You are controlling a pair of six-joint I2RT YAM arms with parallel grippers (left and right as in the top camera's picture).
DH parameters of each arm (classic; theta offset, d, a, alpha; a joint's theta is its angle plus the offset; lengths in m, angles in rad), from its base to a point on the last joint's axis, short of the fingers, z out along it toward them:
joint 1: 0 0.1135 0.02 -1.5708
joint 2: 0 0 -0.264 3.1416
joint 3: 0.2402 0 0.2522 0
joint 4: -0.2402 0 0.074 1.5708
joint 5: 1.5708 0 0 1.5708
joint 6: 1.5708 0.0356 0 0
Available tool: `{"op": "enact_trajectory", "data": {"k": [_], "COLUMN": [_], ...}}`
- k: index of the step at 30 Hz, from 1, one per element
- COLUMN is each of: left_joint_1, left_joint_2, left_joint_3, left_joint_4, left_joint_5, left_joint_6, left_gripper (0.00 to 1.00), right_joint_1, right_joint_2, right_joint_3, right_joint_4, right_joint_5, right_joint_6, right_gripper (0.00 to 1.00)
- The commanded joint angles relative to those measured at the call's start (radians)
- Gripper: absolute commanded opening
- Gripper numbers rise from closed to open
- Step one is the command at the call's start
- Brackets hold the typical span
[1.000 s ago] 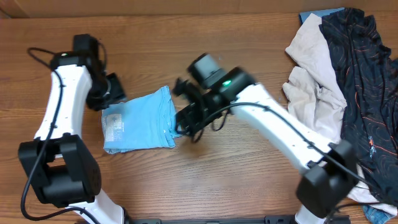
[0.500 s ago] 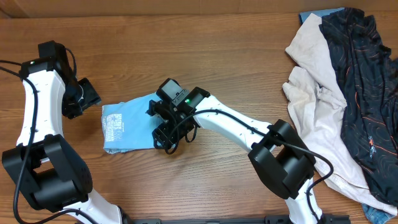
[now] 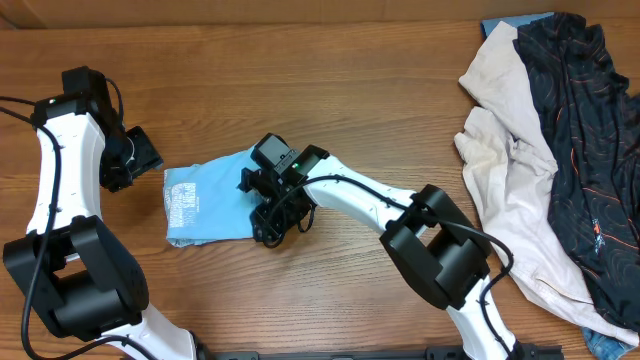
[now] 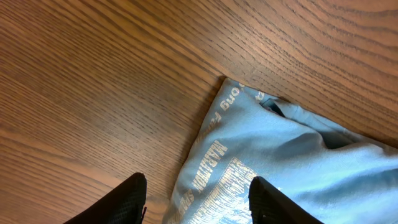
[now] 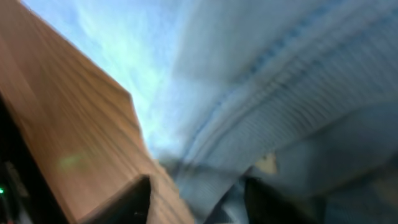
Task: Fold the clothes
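The light blue T-shirt [image 3: 205, 200] lies folded into a small rectangle at the table's centre left, with pale lettering along its left edge. My left gripper [image 3: 140, 162] is open and empty just left of it. In the left wrist view the gripper [image 4: 199, 202] hovers over the shirt's lettered corner [image 4: 280, 149]. My right gripper [image 3: 272, 212] is down on the shirt's right edge. In the blurred right wrist view it [image 5: 199, 199] is open, with a ribbed blue hem [image 5: 261, 124] between its jaws. The cream garment [image 3: 500, 150] and the black one with orange lines [image 3: 580, 130] lie heaped at the right.
The heap of clothes fills the table's right side from the back edge to the front. A bit of blue cloth [image 3: 512, 22] shows behind the heap. Bare wood [image 3: 330, 90] lies between the folded shirt and the heap.
My left gripper has pulled back to the left, off the shirt. My right gripper has moved left and down onto the shirt's right edge and is still moving as it closes.
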Motion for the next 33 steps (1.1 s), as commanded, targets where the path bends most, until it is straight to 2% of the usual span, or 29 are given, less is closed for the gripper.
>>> {"op": "enact_trajectory", "data": {"k": [1,4,7,11,14,17,24,33], "left_joint_1": [-0.001,-0.001,-0.001,-0.001,-0.001,-0.001,-0.001,-0.001], "left_joint_2": [-0.016,-0.016,-0.016,-0.016,-0.016,-0.016,-0.016,-0.016], "left_joint_3": [-0.013,-0.013,-0.013,-0.013,-0.013,-0.013,-0.013,-0.013], "left_joint_4": [-0.006,-0.006,-0.006,-0.003,-0.001,-0.003,-0.021,-0.021], "left_joint_5": [-0.009,-0.010,-0.010,-0.010,-0.010,-0.010,-0.010,-0.010], "left_joint_6": [0.020,0.028,0.028,0.027,0.028,0.028,0.043,0.043], "left_gripper": [0.57,0.56,0.56,0.57,0.57,0.56,0.56,0.56], "right_joint_1": [0.000,0.000,-0.008,-0.018,-0.019,-0.031,-0.075,-0.093], "right_joint_2": [0.011,0.008,-0.017,-0.084,-0.121,-0.125,-0.084,-0.055], "right_joint_3": [-0.003,-0.002,0.014,0.113,0.211,0.256,0.201,0.116], "right_joint_4": [0.004,-0.002,-0.080,-0.280,-0.354,-0.335,-0.222,-0.235], "right_joint_5": [-0.013,-0.013,0.013,0.156,0.315,0.407,0.407,0.369], "right_joint_6": [0.009,0.053,0.057,0.057,0.057,0.056,0.057,0.057], "right_gripper": [0.06,0.04,0.04,0.04,0.04,0.04,0.04,0.04]}}
